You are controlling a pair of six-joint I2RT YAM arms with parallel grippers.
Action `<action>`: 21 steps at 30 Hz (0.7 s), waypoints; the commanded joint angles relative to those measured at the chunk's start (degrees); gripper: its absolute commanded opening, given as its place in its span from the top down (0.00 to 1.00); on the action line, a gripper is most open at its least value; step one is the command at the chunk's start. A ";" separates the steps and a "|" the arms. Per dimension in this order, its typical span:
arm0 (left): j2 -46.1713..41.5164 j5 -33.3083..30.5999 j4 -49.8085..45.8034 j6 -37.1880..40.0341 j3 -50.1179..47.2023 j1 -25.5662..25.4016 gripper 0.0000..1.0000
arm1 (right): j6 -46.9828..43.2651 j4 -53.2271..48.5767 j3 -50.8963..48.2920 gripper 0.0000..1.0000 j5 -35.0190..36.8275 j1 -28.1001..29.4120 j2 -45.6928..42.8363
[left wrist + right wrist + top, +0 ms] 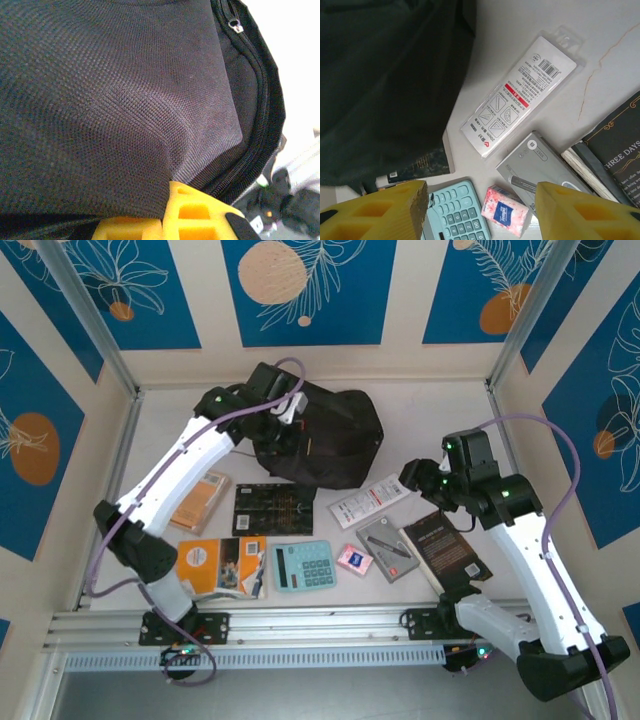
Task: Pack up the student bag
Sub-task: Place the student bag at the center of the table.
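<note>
Two arms work over the white table (425,420); the left gripper (289,408) reaches to the far middle, where the student bag (335,435) lies slumped near the back wall; its yellow fingers (200,215) are clenched on a fold of the bag's black weave, with creases running into the pinch; a zipper track (260,125) curves down the right side of that wrist view. On the near side of the bag, an orange book (200,502) lies at the left; beside it a flat dark book with gold print (275,508) touches the bag's near edge. Closer to the arm bases come an orange-and-white booklet (220,567), a teal calculator (303,565), a pink tissue pack (353,559) and a grey case (385,548); a white printed packet (370,502) lies just beyond the case; a dark hardcover (447,550) rests at the right end. Above the packet and case hovers the right gripper (480,200), jaws spread apart, nothing between them.
</note>
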 commanded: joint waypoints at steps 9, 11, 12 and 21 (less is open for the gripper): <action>-15.39 -3.86 -4.53 8.25 -16.71 0.17 1.00 | 2.18 0.79 1.15 0.38 -1.91 0.91 4.31; -16.07 -8.46 -5.48 7.32 -19.75 0.60 1.00 | 2.93 1.26 1.00 0.37 -2.70 1.36 5.19; -16.45 -10.07 -5.42 7.13 -21.49 0.83 1.00 | 3.22 1.55 0.98 0.36 -2.93 1.67 5.58; -18.81 -24.61 -8.74 1.05 -29.78 8.29 0.86 | 9.40 2.36 1.67 0.30 -3.55 4.76 10.59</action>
